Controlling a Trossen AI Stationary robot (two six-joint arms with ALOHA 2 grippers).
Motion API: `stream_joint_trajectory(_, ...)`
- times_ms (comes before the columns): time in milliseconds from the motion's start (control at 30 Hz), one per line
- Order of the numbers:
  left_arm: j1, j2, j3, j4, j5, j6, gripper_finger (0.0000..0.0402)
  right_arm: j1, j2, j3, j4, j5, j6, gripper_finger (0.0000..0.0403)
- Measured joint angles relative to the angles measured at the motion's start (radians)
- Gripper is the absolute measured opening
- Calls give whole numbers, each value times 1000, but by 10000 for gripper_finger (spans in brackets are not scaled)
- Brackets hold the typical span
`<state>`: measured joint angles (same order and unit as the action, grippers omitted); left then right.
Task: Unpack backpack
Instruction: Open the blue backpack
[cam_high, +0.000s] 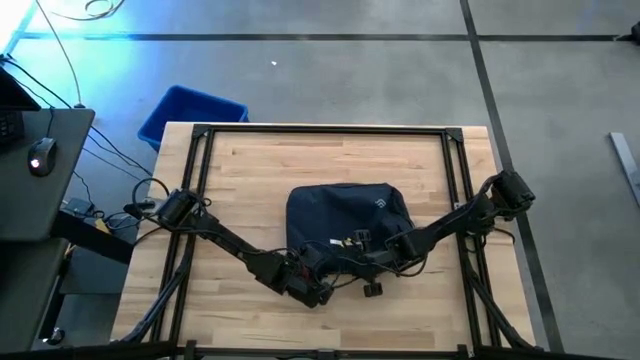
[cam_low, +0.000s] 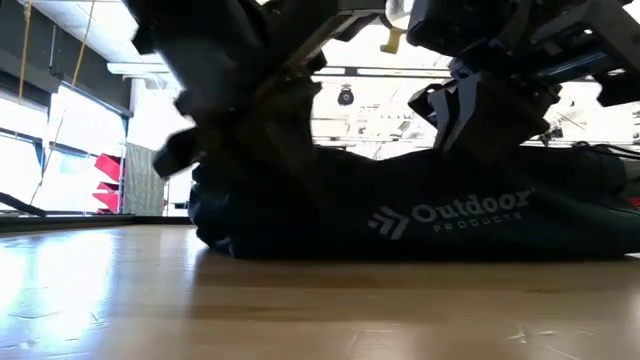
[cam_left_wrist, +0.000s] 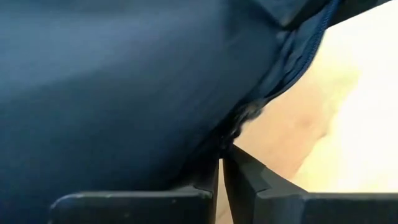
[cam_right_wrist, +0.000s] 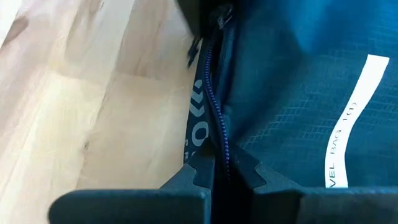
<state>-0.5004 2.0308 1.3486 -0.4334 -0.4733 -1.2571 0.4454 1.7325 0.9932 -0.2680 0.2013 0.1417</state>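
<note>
The left gripper (cam_high: 318, 285) and the right gripper (cam_high: 392, 250) are both sitting at the near edge of the backpack (cam_high: 345, 215), and from overhead the fingers are too small to read. The navy bag is lying flat at the middle of the wooden table (cam_high: 330, 160), with a blue bin (cam_high: 190, 110) sitting on the floor beyond the far left corner.

Down at table height, the backpack (cam_low: 420, 215) is stretching across the view, showing white "Outdoor Products" lettering the overhead misses, while both arms are crowding in from above.

The left wrist camera is giving the detail now: the left gripper (cam_left_wrist: 222, 167) is showing its fingers together, tips pinching navy fabric of the backpack (cam_left_wrist: 112, 93) just beside the zipper.

The right wrist camera is showing the right gripper (cam_right_wrist: 222, 167) clamped on the zipper edge of the backpack (cam_right_wrist: 292, 81), a white label (cam_right_wrist: 351, 118) lying on the lining beside it.
</note>
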Motion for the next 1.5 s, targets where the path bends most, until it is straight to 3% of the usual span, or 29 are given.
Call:
stream_joint_trajectory(533, -36, 0, 16, -297, 23, -129, 0, 47, 1, 0, -55, 33, 45, 0)
stream_joint_trajectory(733, -72, -15, 15, -502, 53, -214, 0, 52, 1, 0, -92, 34, 43, 0)
stream_joint_trajectory(833, -87, -34, 15, -418, 46, -158, 0, 54, 1, 0, -81, 35, 37, 0)
stream_joint_trajectory(1033, -88, -15, 10, 116, 38, 119, 3, 46, 0, 0, -34, 34, 34, 0)
stream_joint_trajectory(1100, -72, 7, 8, 200, 24, 148, 8, 43, 0, 0, -20, 35, 34, 0)
stream_joint_trajectory(1267, -28, 54, 4, 207, 25, 47, 43, 44, 0, 0, -5, 34, 37, 0)
stream_joint_trajectory(1500, -24, 22, 5, 164, 46, 20, 112, 46, -1, 2, -4, 33, 63, 0)
